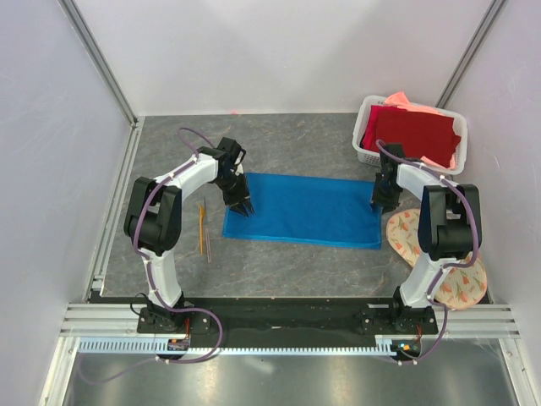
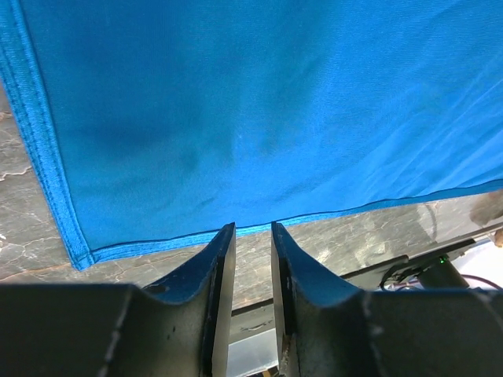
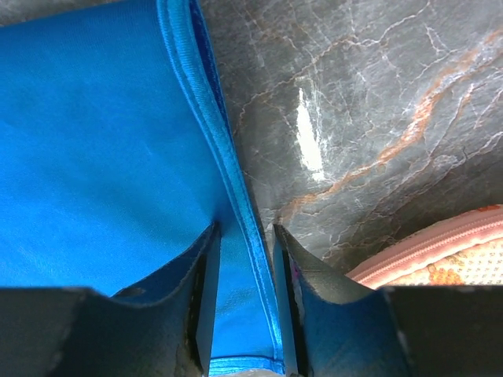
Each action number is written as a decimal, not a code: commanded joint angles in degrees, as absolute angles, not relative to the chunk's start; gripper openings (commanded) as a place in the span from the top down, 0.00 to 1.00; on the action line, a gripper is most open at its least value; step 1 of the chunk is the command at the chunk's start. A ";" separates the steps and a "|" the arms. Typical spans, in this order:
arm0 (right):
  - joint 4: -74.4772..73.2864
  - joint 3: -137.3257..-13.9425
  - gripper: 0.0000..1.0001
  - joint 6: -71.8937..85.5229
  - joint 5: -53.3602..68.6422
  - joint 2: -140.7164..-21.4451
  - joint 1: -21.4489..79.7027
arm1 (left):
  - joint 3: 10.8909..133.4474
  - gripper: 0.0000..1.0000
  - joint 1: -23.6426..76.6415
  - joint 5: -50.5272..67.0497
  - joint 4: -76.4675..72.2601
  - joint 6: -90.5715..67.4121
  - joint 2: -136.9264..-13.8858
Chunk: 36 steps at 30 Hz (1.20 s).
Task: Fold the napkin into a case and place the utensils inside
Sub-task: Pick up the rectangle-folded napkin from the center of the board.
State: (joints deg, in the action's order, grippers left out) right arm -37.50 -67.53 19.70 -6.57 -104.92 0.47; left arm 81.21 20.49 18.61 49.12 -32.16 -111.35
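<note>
The bright blue napkin (image 1: 304, 210) lies flat on the table as a wide, folded rectangle. My left gripper (image 1: 243, 207) hovers over its left end, near the front edge. In the left wrist view the jaws (image 2: 251, 228) stand slightly apart with only bare table between them, and the napkin (image 2: 251, 102) lies just beyond the tips. My right gripper (image 1: 382, 201) is at the napkin's right edge. In the right wrist view its jaws (image 3: 246, 225) are apart and straddle the hemmed edge of the napkin (image 3: 102, 141). The thin orange-brown utensils (image 1: 204, 228) lie on the table left of the napkin.
A white basket (image 1: 359, 139) at the back right holds a dark red cloth (image 1: 414, 131) and a salmon-pink cloth (image 1: 401, 100). A floral mat (image 1: 461, 283) lies by the right arm's base and also shows in the right wrist view (image 3: 440, 251). Walls enclose the table.
</note>
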 commanded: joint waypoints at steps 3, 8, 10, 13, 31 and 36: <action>-36.48 -62.85 0.65 19.86 -10.28 -104.85 0.35 | 81.12 0.68 20.39 21.09 48.25 -32.08 -108.19; -34.28 -61.70 0.69 20.74 -10.81 -107.22 1.23 | 80.95 0.68 19.51 21.45 48.34 -31.82 -107.67; -33.23 -61.26 0.69 21.09 -10.29 -108.54 1.76 | 81.04 0.68 18.99 21.71 48.69 -31.73 -107.49; -30.86 -59.94 0.70 21.45 -7.92 -109.34 1.93 | 81.04 0.68 18.63 21.71 48.95 -31.73 -106.96; -38.66 -66.70 1.00 21.10 -9.49 -102.13 1.93 | 78.40 0.68 18.72 24.42 44.40 -39.36 -105.47; -39.20 -68.03 1.00 20.30 -9.84 -98.97 1.93 | 80.07 0.68 19.95 27.42 41.58 -44.64 -108.28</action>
State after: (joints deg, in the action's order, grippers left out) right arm -36.86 -65.58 20.23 -7.88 -102.43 1.72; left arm 78.37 18.87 22.94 45.32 -38.15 -106.89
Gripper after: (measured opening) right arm 0.010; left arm 0.318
